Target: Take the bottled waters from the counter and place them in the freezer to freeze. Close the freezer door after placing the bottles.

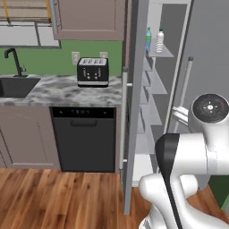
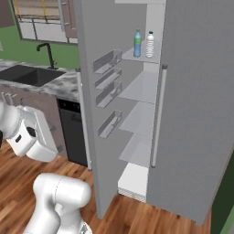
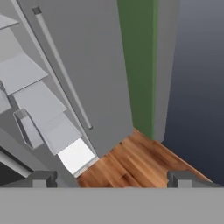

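Both bottles (image 2: 143, 44) stand upright side by side on the freezer's (image 2: 139, 91) top shelf, door (image 2: 93, 105) ajar, fingers (image 3: 111, 178) spread and empty.

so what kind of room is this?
A rendered home kitchen, it seems: marbled counter with a black sink, a toaster, a dishwasher, and a tall grey fridge whose freezer door stands open.
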